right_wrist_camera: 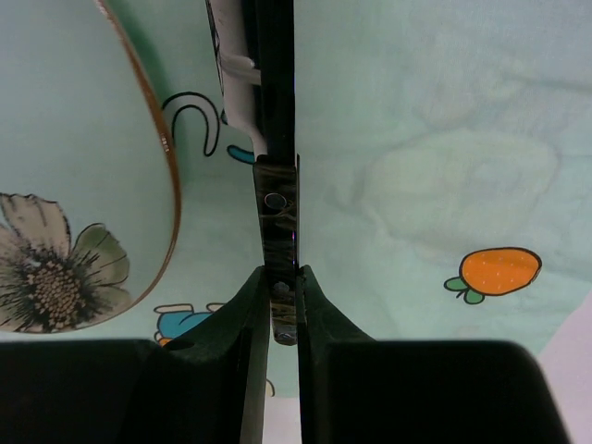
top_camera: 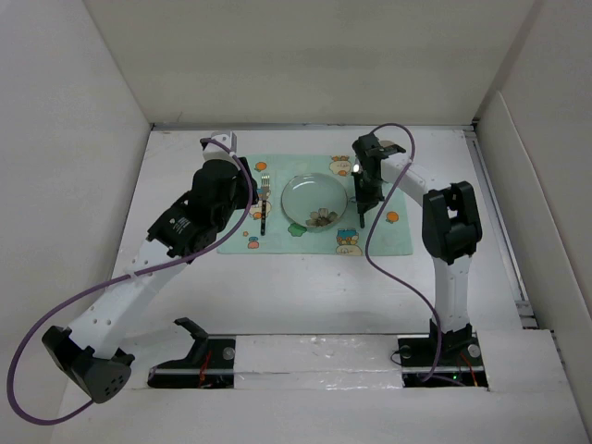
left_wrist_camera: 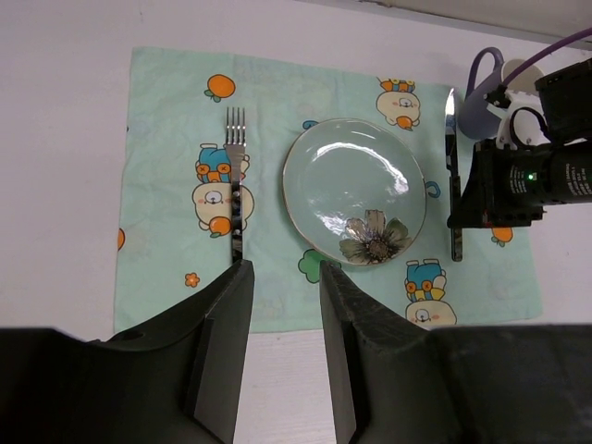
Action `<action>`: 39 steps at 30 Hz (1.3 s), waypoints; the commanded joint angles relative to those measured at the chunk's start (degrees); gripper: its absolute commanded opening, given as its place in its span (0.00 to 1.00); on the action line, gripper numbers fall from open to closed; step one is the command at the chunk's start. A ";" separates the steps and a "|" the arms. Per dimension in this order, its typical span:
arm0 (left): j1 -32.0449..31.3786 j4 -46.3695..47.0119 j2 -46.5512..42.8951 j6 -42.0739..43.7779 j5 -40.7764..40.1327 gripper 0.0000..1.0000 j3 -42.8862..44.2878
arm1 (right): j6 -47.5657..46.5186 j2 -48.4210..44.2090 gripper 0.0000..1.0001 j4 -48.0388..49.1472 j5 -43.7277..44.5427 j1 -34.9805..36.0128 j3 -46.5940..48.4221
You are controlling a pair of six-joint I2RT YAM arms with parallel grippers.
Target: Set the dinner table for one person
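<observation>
Dinner table, plate on placemat, knife beside

free: placemat strip between fork and plate | blocked: right arm over knife, right of plate

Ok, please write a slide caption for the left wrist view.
Open left gripper over a placemat: fork left of the plate, knife right.

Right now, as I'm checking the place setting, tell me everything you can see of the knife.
The knife has a silvery blade and a dark, glossy handle. It lies lengthwise on the mint placemat, right of the flowered plate without touching it, blade pointing away from the arms. The right hand pinches its handle near the end.
</observation>
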 commanded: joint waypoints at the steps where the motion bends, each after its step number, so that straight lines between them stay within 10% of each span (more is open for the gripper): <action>1: 0.44 0.43 -1.53 -0.86 -0.80 0.32 -0.20 | -0.74 0.14 0.00 1.61 -0.25 -0.54 1.15; 23: 0.44 2.01 1.63 -1.65 0.61 0.32 -0.02 | 2.78 0.06 0.14 1.61 0.80 -1.07 -2.64; 31: 0.44 1.40 1.63 -2.53 0.79 0.33 0.24 | 2.87 -7.75 0.56 2.41 0.29 -0.55 -5.44; 39: 0.44 3.15 2.77 -0.60 2.62 0.52 3.05 | 2.34 -22.60 0.69 0.12 -0.77 1.83 -6.94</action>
